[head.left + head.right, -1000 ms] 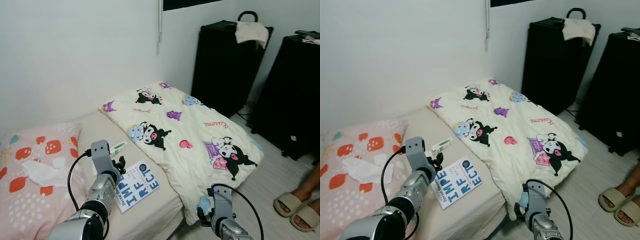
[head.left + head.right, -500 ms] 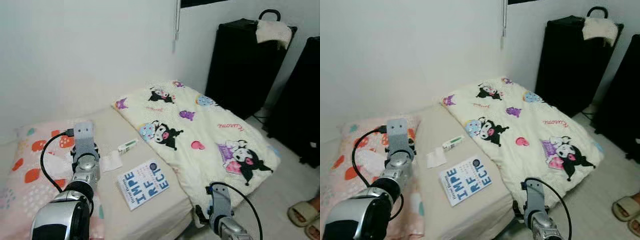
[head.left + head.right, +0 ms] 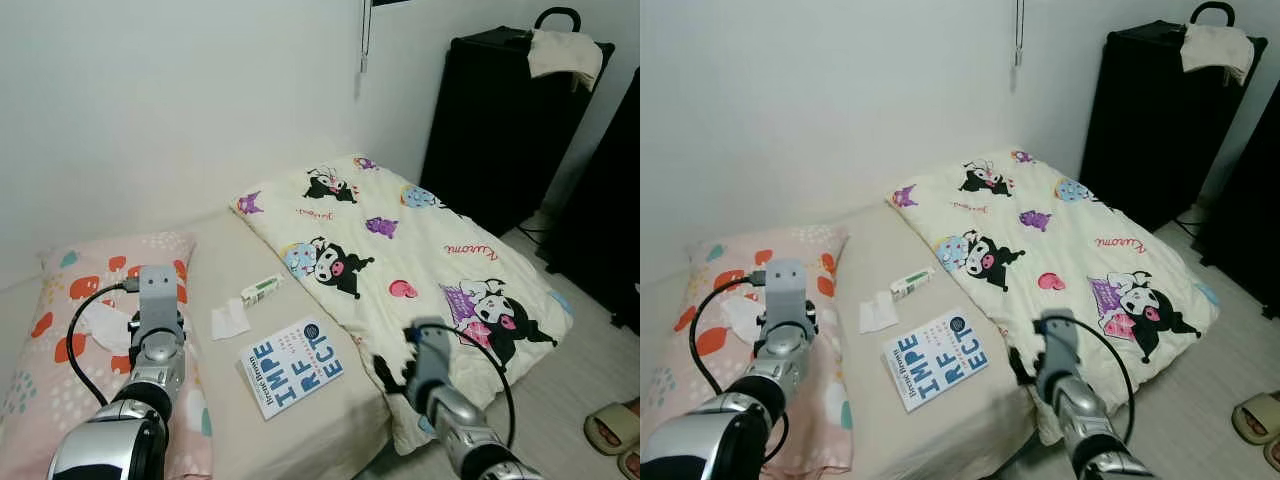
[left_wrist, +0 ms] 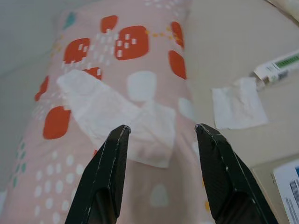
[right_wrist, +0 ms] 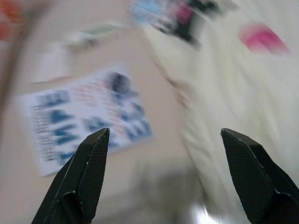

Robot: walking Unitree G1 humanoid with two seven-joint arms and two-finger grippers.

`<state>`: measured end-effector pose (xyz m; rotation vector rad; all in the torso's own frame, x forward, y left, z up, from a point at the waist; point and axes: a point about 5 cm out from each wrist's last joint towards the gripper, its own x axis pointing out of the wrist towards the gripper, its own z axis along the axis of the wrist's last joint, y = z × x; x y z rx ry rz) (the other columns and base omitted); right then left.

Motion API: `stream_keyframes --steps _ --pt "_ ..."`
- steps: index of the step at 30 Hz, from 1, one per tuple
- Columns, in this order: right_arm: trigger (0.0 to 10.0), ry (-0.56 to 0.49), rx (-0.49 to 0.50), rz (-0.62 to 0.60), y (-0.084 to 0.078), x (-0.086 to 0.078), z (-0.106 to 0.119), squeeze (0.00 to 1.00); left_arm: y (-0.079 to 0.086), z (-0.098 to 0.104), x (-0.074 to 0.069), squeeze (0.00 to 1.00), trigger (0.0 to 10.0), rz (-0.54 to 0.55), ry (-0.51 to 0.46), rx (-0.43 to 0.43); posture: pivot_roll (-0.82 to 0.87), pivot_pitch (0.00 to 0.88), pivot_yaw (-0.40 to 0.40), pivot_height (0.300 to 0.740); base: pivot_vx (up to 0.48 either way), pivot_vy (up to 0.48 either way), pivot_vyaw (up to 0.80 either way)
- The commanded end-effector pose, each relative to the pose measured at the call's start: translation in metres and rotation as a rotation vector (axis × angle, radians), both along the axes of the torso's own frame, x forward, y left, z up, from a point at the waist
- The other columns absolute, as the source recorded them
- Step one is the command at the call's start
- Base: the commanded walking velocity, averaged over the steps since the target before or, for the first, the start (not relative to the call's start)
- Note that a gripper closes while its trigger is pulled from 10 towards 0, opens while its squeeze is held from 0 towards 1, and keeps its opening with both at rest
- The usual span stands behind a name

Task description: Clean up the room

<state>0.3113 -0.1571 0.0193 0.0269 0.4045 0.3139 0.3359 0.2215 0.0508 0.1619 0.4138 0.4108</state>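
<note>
A beige mattress [image 3: 220, 270] holds a pink pillow [image 3: 60, 330] with red patches, on which a crumpled white tissue [image 4: 117, 116] lies. My left gripper [image 4: 162, 127] hovers open well above that tissue, with nothing between its fingers. Beside the pillow lie a smaller tissue [image 3: 230, 320], a white and green box [image 3: 261, 291] and a blue-lettered book [image 3: 296, 364]. A cream cartoon blanket [image 3: 420, 250] covers the right half. My right gripper [image 5: 163, 135] is open and empty over the bed's near edge, between book [image 5: 84, 116] and blanket; its view is blurred.
Tall black cases [image 3: 495, 110] stand against the far right wall, one with a pale cloth [image 3: 565, 50] on top. A person's sandalled foot [image 3: 612, 432] rests on the light floor at the lower right. The white wall runs behind the bed.
The camera has turned left and the whole picture shifted. My left arm swung from above the book to the pillow. My right arm rose from the floor side up to the bed's edge.
</note>
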Motion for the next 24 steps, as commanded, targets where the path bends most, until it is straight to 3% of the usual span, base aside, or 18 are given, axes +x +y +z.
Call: stream_keyframes --steps 1,5,7,8,10,24 --pt "10.0 -0.033 -0.035 0.184 0.023 0.001 0.005 0.00 -0.002 -0.006 -0.005 0.00 10.0 -0.105 -0.008 -0.025 -0.19 0.050 0.063 0.690 0.000 0.000 0.00" --pt "10.0 -0.033 -0.035 0.184 0.023 0.001 0.005 0.00 -0.002 -0.006 -0.005 0.00 10.0 -0.105 -0.008 -0.025 -0.19 0.050 0.063 0.690 0.000 0.000 0.00" --pt "10.0 -0.036 -0.038 0.212 0.030 0.002 0.006 0.00 -0.006 -0.009 -0.006 0.00 10.0 -0.168 -0.016 -0.059 -0.18 0.049 0.061 0.685 0.000 0.000 0.00" --pt "10.0 -0.047 -0.012 0.218 0.038 0.004 0.010 0.00 -0.012 -0.013 -0.009 0.00 10.0 -0.249 -0.038 -0.136 -0.19 0.053 0.065 0.675 0.000 0.000 0.00" --pt "10.0 -0.053 0.006 0.214 0.039 0.005 0.011 0.00 -0.013 -0.014 -0.009 0.00 10.0 -0.265 -0.042 -0.151 -0.19 0.053 0.065 0.670 0.000 0.000 0.00" --pt "10.0 -0.077 0.057 0.202 0.037 0.006 0.015 0.00 -0.014 -0.004 -0.002 0.00 10.0 -0.267 -0.087 -0.166 -0.19 0.074 0.073 0.630 0.000 0.000 0.00"
